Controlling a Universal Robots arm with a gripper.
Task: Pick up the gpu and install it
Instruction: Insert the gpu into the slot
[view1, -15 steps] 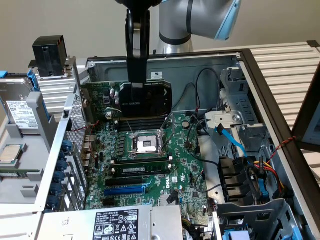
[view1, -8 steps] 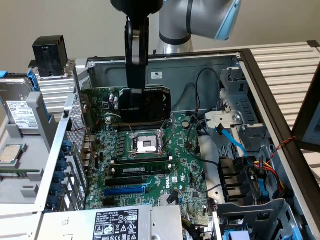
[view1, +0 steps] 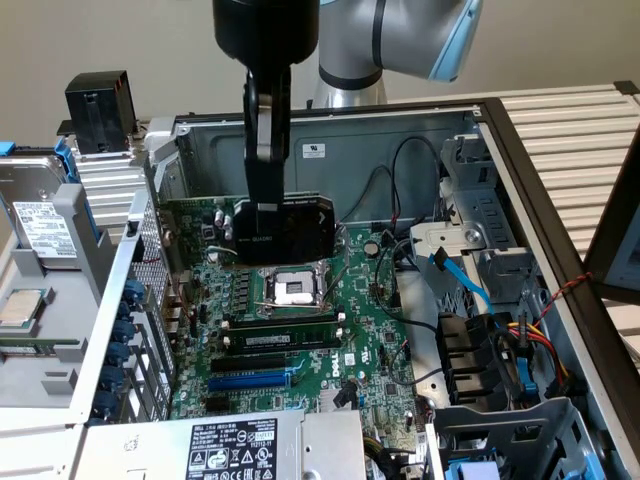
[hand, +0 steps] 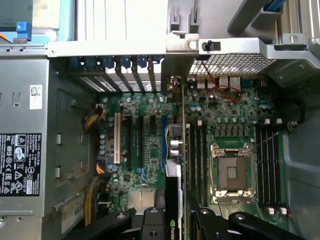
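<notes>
The claw (view1: 264, 222) gripped the gpu (view1: 305, 228) above the motherboard (view1: 375, 330). Installation seemed in hand, likely needing careful card-edge-to-slot alignment.

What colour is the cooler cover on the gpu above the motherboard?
The gpu has a black cover; the exterior view shows it best.

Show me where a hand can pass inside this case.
Freest: the empty expansion slots between the CPU socket and the power supply. Crowded: the exterior view's right, where cables tangle by the drive bays. The tool holds the gpu above the motherboard.
</notes>
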